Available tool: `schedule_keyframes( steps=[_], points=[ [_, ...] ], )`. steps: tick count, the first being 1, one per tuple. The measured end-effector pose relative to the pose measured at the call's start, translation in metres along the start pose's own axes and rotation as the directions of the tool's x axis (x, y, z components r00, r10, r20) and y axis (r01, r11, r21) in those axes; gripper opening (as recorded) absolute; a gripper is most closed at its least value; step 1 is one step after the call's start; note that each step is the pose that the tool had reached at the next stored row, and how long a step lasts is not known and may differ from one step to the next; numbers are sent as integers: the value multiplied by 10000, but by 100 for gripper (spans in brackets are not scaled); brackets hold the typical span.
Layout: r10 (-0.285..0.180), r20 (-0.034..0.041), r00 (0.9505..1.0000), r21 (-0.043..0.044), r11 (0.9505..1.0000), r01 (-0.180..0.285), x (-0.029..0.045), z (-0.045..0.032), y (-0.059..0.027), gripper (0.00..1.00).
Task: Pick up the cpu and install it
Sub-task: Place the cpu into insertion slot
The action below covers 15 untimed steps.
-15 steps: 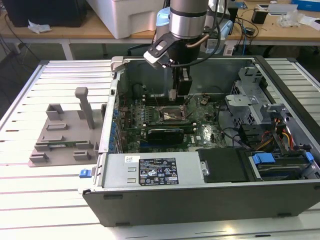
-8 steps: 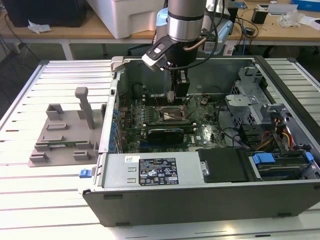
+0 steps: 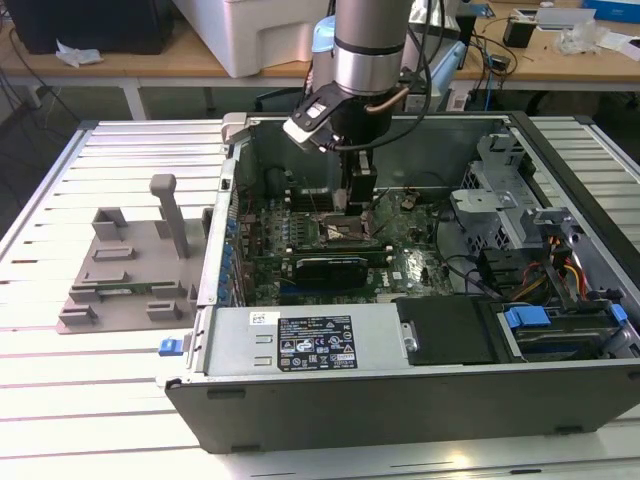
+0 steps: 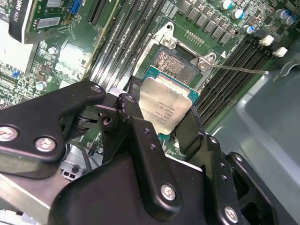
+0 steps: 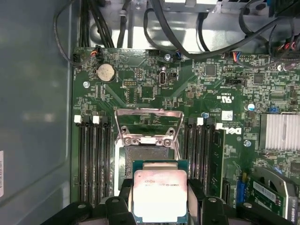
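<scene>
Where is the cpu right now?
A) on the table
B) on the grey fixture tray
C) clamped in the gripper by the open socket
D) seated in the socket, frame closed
C: in the first wrist view the gripper clamps the cpu at two edges, the open socket beside it bare.

A robotics lab: an industrial robot arm stands over an opened computer case on a slotted aluminium table, cluttered wooden workbenches behind.

Open dark socket uncovered — silver metal load frame raised at one edge, black memory slot rows flanking both sides. Black gripper clamping silvery square cpu hangs partly over it.
</scene>
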<state>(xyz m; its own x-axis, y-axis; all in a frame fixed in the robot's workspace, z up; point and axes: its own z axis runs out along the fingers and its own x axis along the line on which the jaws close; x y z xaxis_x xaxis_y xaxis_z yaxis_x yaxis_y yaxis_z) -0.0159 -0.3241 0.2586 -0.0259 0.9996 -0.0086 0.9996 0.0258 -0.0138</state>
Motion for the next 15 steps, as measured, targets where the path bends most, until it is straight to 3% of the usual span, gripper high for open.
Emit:
schedule_keyframes(
  steps=[8,15],
  points=[
    [-28,2,10000,1,10000,28,67,271,-37,54],
    [40,1,10000,1,10000,-40,90,452,-39,54]
  ],
)
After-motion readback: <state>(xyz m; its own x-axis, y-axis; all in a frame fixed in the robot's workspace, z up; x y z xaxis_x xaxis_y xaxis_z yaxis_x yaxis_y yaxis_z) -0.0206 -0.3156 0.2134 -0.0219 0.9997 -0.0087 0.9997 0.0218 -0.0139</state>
